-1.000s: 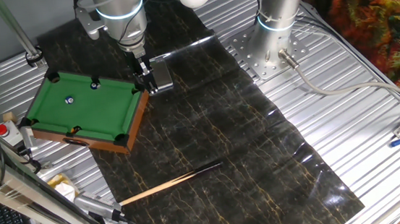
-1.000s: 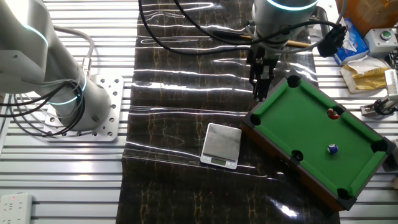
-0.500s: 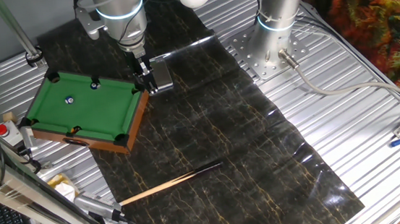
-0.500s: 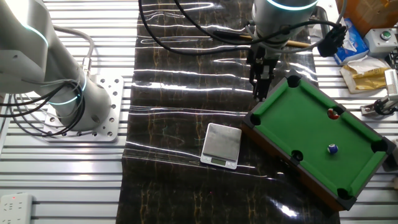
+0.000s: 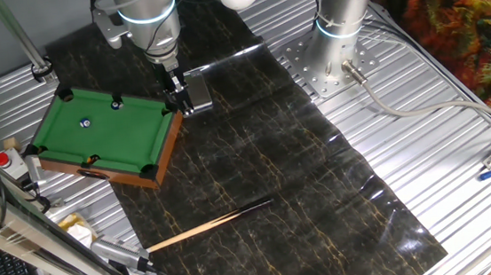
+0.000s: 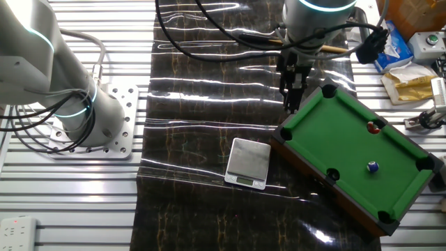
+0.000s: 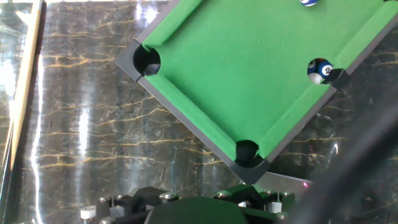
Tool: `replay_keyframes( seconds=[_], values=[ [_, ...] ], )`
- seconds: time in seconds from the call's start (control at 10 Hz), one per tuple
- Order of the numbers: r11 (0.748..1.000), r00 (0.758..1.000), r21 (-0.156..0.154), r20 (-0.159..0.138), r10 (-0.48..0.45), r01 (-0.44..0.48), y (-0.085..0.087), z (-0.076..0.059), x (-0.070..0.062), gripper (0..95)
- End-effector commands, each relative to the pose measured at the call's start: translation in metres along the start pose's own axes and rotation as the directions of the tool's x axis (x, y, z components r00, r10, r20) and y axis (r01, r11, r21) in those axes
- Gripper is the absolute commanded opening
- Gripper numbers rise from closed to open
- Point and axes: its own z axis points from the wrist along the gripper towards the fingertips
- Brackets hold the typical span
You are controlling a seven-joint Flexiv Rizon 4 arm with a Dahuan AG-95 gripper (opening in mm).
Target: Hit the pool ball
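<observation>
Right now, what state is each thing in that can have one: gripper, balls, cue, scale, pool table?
gripper: empty, hanging just outside a corner of the pool table; the jaws are open.
pool table: flat on the dark mat, at least three balls on it.
blue ball: on the felt, away from the pockets.
red ball: at a side pocket's edge.
cue stick: lying flat on the mat, untouched.
scale: flat beside the pool table, nothing on it.

A small silver scale (image 6: 249,164) lies flat on the dark marbled mat (image 6: 195,139) at centre frame in the other fixed view. The mat covers a ribbed metal counter (image 5: 462,172). At the upper right, crumpled bags (image 6: 408,77) and a grey box with a button (image 6: 426,43) sit near the edge.
</observation>
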Motion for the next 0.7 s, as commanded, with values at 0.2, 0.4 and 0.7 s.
replay_keyframes(
  seconds=[0.2,0.4,0.7],
  values=[
    [0.989,0.992,0.097,0.051,-0.113,0.108,0.0002,-0.0008,0.0002,0.0],
    [0.992,0.994,0.089,0.049,-0.098,0.093,0.0002,-0.0008,0.0002,0.0],
    [0.983,0.993,0.154,0.042,-0.112,0.104,0.0003,-0.0011,0.0003,0.0]
  ],
)
